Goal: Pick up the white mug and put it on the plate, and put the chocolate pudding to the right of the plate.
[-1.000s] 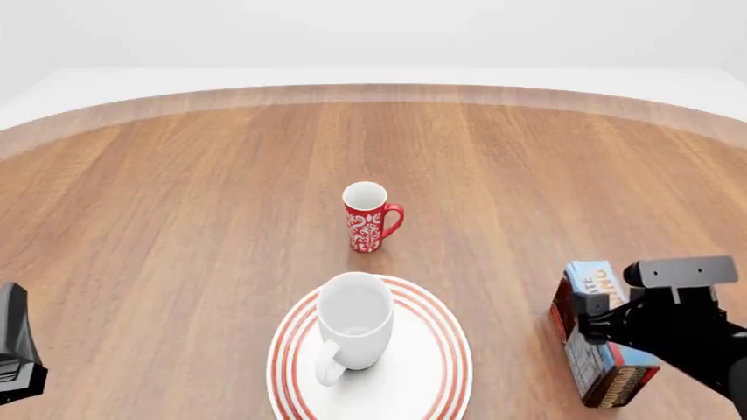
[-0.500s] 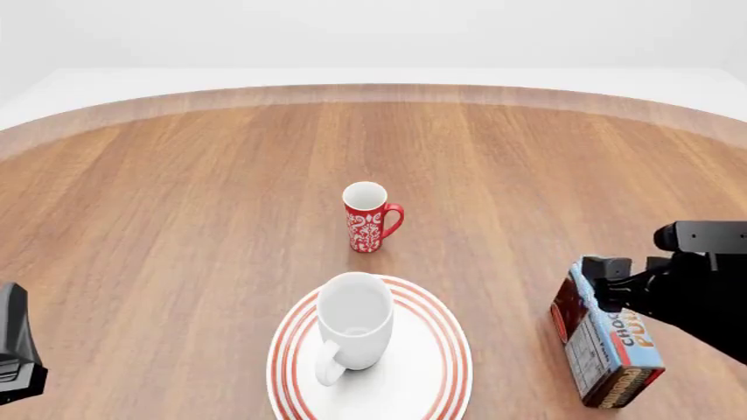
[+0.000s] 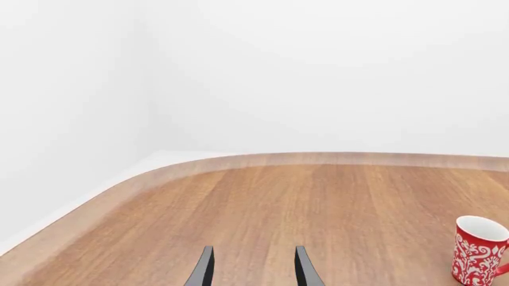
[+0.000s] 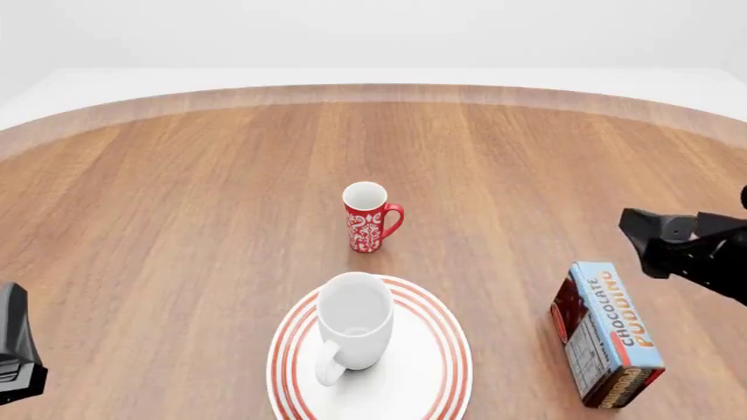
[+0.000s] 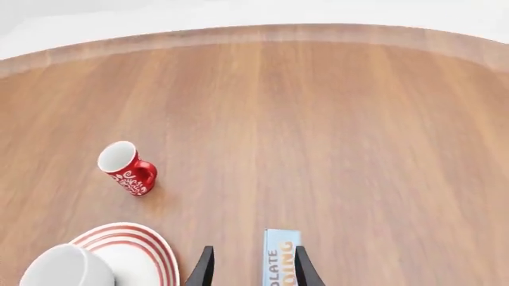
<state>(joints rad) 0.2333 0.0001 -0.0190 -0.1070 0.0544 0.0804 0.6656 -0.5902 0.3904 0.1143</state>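
The white mug (image 4: 353, 322) stands upright on the red-ringed plate (image 4: 450, 354) near the table's front, handle toward me. The chocolate pudding (image 4: 611, 335) lies on the table to the right of the plate, blue lettered face up. My right gripper (image 4: 645, 244) hangs open above and just beyond the box, apart from it. In the right wrist view the chocolate pudding (image 5: 279, 257) shows below the open gripper (image 5: 250, 271), with the plate (image 5: 151, 259) and white mug (image 5: 62, 269) beside it. My left gripper (image 3: 250, 273) is open, holding nothing.
A slim red mug (image 4: 370, 217) with white pattern stands upright behind the plate, handle to the right; the left wrist view shows this red mug (image 3: 480, 250) too. A dark part of the left arm (image 4: 14, 350) sits at the front left edge. The wooden table curves away at the back.
My right gripper has let go of the chocolate pudding and lifted up and to the right. The box now lies alone on the table. The left arm has not moved.
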